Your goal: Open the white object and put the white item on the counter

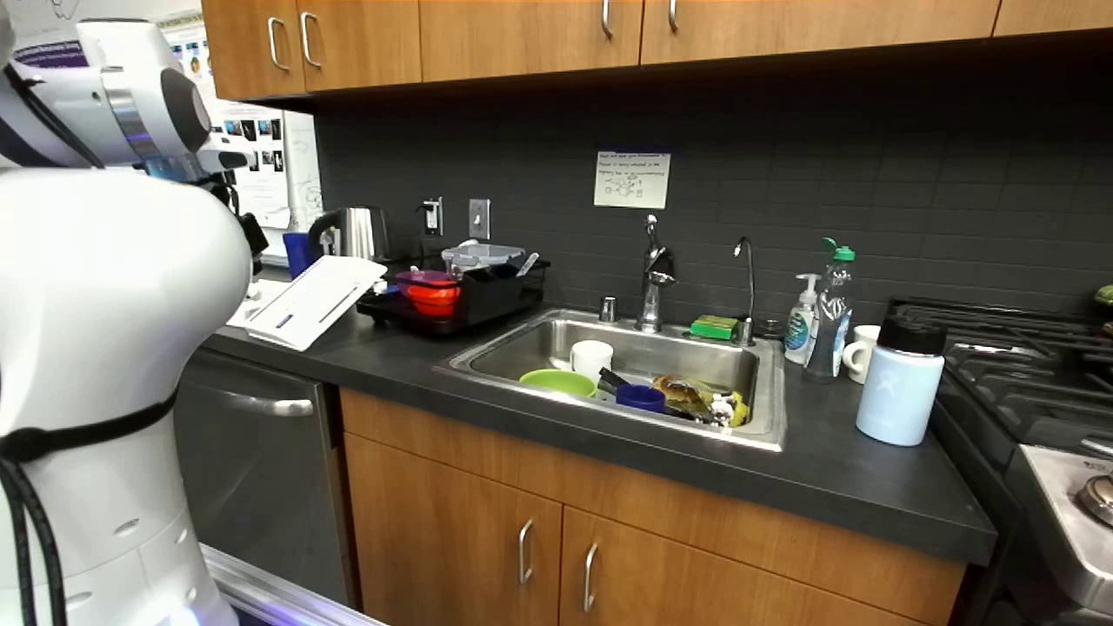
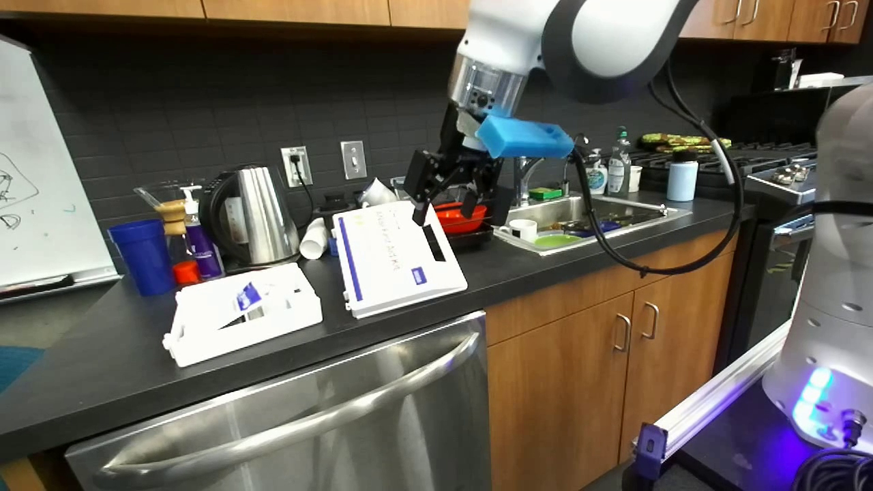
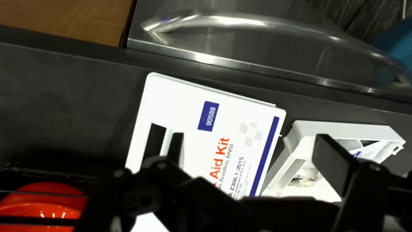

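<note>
The claw is spread wide, holding nothing, by the handle-slot side of the tilted First Aid Kit lid; in an exterior view the kit's open tray lies below and left of the claw, on the worktop beyond the lid's opposite side, so reaching the white, blue-printed packet inside probably means crossing the lid

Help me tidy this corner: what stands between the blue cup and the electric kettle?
In an exterior view stand a wooden-collared carafe, a purple pump bottle and, in front, what looks like an orange-red cap.
</note>
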